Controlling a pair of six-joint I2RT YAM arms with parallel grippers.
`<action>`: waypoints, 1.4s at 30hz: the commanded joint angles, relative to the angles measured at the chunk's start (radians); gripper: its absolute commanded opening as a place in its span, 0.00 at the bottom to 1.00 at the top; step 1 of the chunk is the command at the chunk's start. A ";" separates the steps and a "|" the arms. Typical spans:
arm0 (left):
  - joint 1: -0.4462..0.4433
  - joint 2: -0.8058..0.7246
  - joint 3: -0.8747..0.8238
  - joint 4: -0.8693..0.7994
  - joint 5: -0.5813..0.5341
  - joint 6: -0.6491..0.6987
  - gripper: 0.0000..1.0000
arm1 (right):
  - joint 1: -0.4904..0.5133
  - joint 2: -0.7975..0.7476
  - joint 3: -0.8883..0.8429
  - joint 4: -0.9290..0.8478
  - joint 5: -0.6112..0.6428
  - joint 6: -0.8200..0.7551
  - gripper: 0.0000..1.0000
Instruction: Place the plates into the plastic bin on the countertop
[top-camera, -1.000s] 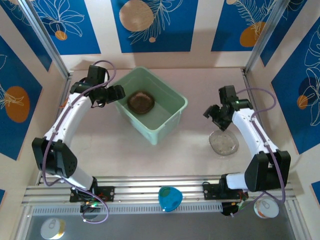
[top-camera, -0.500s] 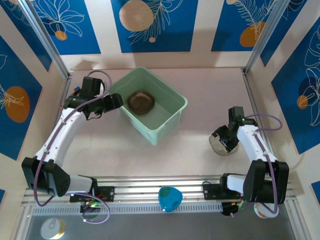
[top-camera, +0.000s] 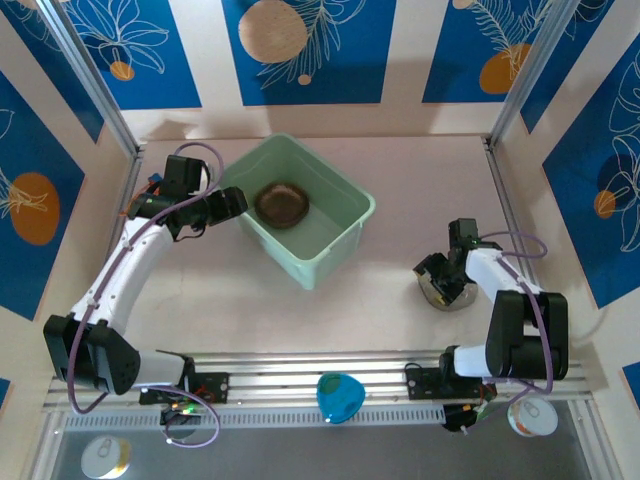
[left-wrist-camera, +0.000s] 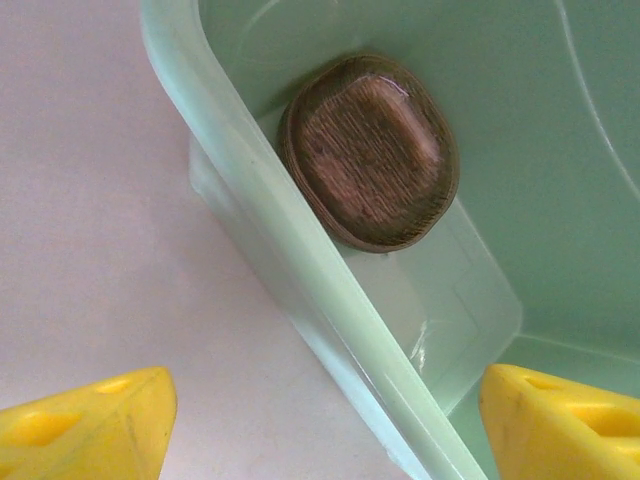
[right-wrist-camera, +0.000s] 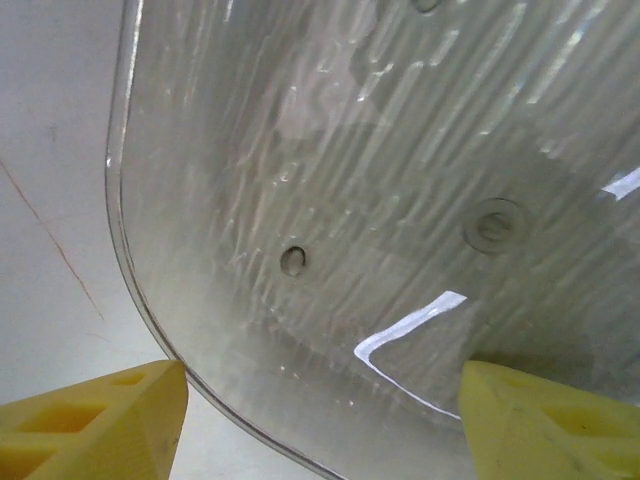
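Low over the clear plate (right-wrist-camera: 380, 200), right arm (top-camera: 495, 270) sits folded, jaws apart.

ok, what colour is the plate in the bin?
The plate is dark pinkish-brown, clearest in the left wrist view.

A robot test booth in a lab rather than a lived-in room; the countertop (top-camera: 250, 300) is a bare, pale beige-pink slab boxed in by metal frame posts (top-camera: 97, 90); the walls are flat printed panels (top-camera: 310, 50), blue with white leaves and orange discs, hung like set dressing between plain cream strips; a slotted aluminium rail (top-camera: 290, 378) runs along the near edge; two white robot arms (top-camera: 130, 265) are bolted to it side by side.
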 joint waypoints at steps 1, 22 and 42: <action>-0.008 -0.016 -0.006 0.011 0.020 -0.009 0.79 | 0.028 0.034 -0.004 0.059 -0.047 -0.013 0.73; -0.010 -0.023 0.000 0.004 0.020 -0.023 0.79 | 0.151 0.115 0.281 -0.122 0.030 0.089 0.72; -0.012 -0.036 -0.031 0.039 0.027 -0.023 0.80 | -0.088 -0.149 -0.012 -0.250 0.042 0.339 0.58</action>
